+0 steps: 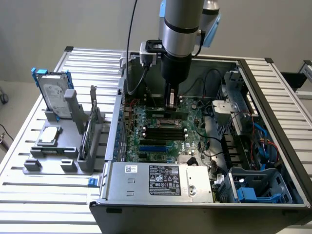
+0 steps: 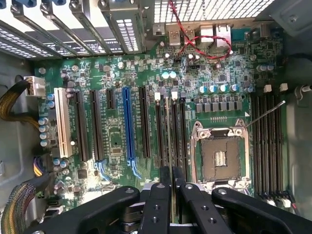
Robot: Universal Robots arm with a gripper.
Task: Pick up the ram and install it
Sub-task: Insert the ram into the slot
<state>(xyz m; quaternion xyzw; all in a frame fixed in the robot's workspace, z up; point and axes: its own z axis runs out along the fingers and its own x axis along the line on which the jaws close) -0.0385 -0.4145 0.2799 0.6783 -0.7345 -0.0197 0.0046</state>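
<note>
The gripper [image 1: 170, 105] hangs low inside the open computer case [image 1: 273, 122], straight down from the arm [image 1: 181, 29], and its black fingers [image 2: 158, 200] are drawn close together, pinching the ram [image 2: 169, 146] between them. From the wrist view the ram is seen edge-on, a thin pale strip running out from between the fingertips in line with the memory slots [image 2: 161, 131]. In the exterior view it shows as a narrow green strip [image 1: 158, 115] under the gripper, between the two rows of slots on the motherboard [image 1: 156, 146]. It is held in the air, not pressed home in a slot. The empty processor socket [image 2: 218, 156] sits just beside those slots, with its metal frame open. A long blue slot [image 2: 127, 124] and a white one [image 2: 62, 122] lie farther across the board, and red wires [image 2: 195, 44] loop near the rear ports. Outside the case, toward the exterior view's left, a grey stand [image 1: 48, 163] on the slatted metal table [image 1: 44, 195] holds a hard drive [image 1: 54, 95] upright and a processor chip [image 1: 49, 135] lying flat.
</note>
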